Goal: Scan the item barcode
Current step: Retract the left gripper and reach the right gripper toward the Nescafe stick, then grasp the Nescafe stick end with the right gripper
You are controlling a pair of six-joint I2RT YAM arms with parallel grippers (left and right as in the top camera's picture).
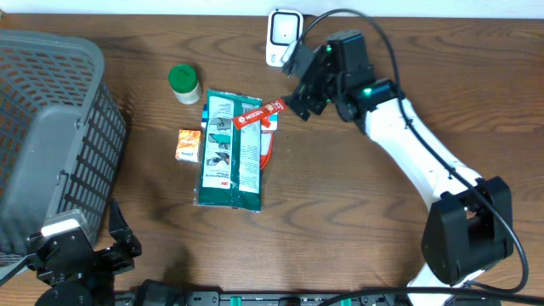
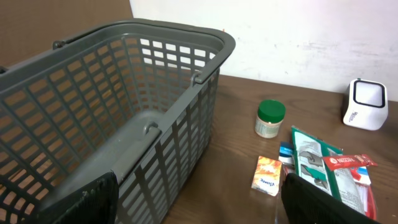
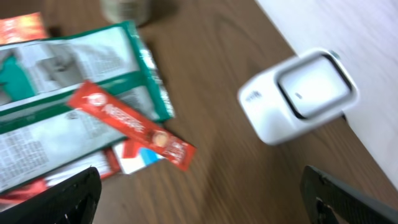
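Right gripper, jaws wide and empty, hovers near the red sachet and white scanner; left gripper, also wide, sits beside the grey basket.

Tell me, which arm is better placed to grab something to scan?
Probably the right one: the right gripper hovers open beside the red sachet and the white scanner; the left gripper sits far off by the basket.
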